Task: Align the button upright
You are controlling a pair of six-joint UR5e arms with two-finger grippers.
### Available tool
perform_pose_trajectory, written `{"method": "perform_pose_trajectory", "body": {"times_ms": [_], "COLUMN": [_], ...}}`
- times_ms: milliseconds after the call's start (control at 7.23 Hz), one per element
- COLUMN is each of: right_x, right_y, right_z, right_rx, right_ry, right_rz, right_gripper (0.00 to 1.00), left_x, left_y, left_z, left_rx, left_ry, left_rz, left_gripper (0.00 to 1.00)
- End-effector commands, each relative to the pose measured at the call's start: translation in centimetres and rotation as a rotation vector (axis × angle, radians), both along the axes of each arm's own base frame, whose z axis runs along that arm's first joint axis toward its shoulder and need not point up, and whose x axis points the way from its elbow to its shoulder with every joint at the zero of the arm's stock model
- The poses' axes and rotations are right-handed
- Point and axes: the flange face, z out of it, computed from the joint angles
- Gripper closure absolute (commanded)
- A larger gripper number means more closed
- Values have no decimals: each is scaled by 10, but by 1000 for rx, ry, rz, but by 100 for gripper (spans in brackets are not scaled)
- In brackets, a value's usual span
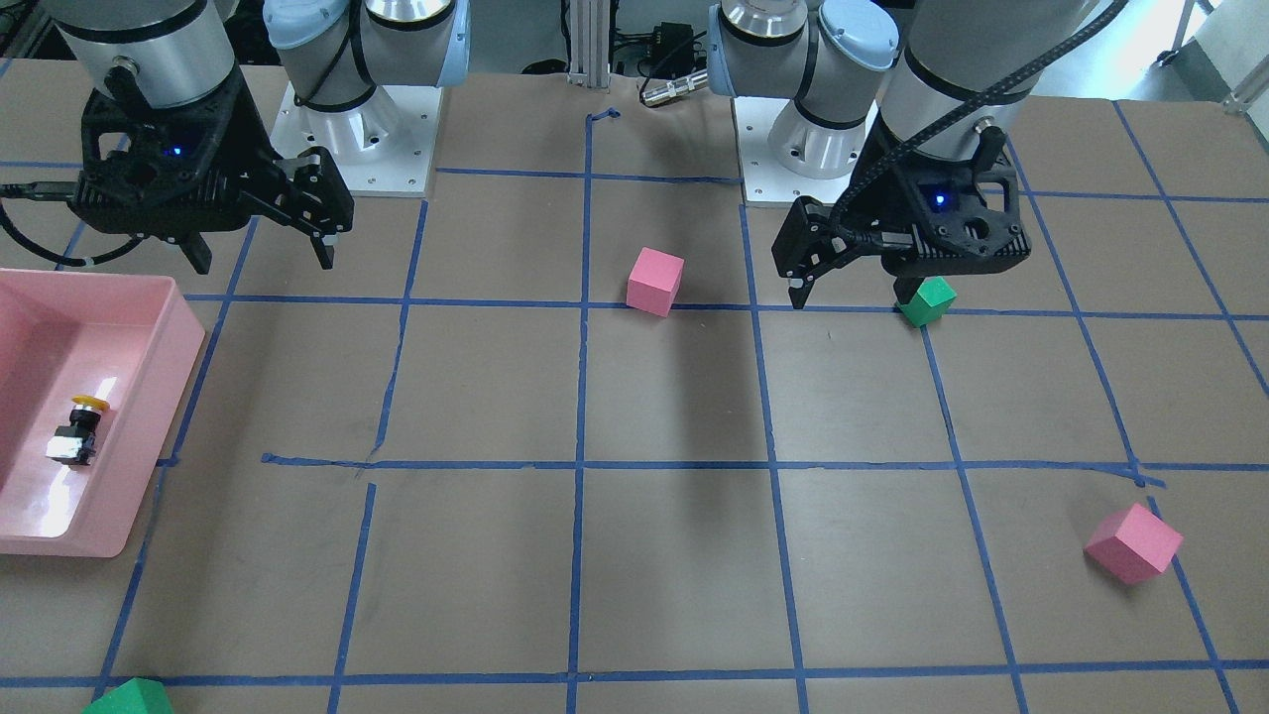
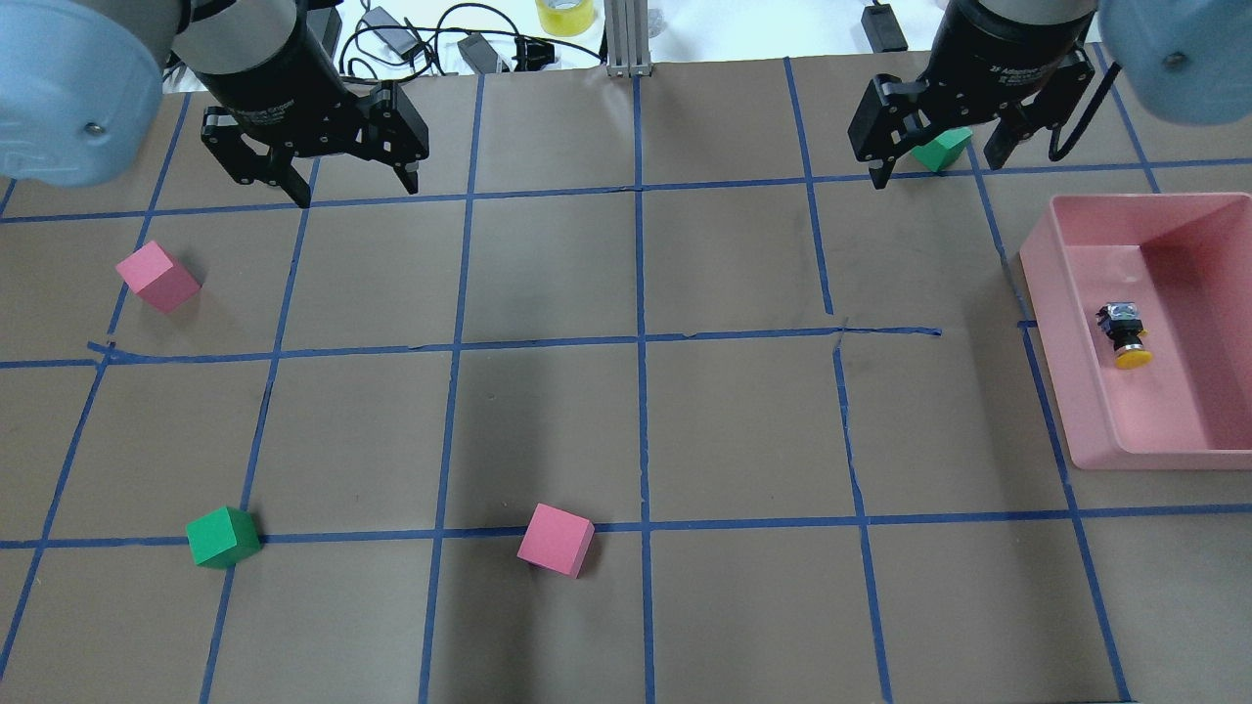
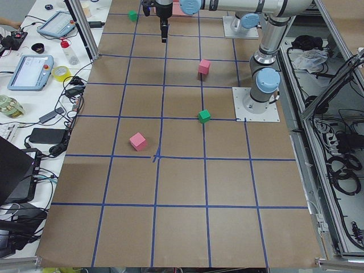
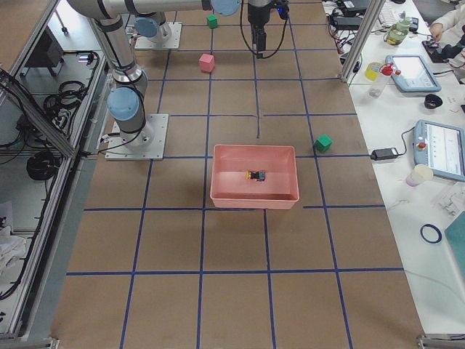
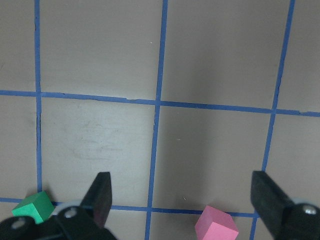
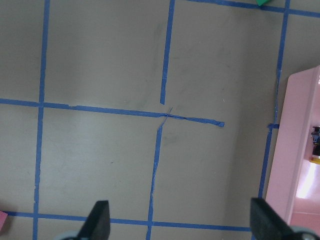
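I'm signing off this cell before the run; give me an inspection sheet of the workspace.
Surface: brown table with blue tape grid, tape wrinkled in places.
Job's things: small yellow-capped black push-button switch lying on its side inside the pink plastic tray, not upright.
Clutter: two pink cubes and two green cubes scattered on the table.
Grippers: left gripper and right gripper both open, empty, above the table.
Cables: black cable at each wrist; loose leads beyond the table's far edge.
Surroundings: side benches with tablets, a yellow tape roll.
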Motion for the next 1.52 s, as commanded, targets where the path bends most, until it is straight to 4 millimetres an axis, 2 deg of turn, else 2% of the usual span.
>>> {"method": "perform_pose_trajectory", "body": {"times_ms": [0, 969, 1245, 1384], "right_x": [0, 1, 1, 0], "right_y": [0, 0, -1, -2], "right_z": [-4, -4, -5, -7], "right_rx": [8, 5, 8, 12], "right_ry": [-1, 1, 6, 14], "right_rz": [2, -3, -3, -4], "right_gripper": [0, 0, 0, 0], "left_x": [-3, -4, -10, -7], "left_y": [-4, 1, 3, 0], "left_z": [3, 0, 4, 2], "left_rx": [-54, -46, -51, -50], "left_ry": [1, 3, 69, 78], "left_rz": [-18, -17, -13, -6], "left_gripper": [0, 0, 0, 0]}}
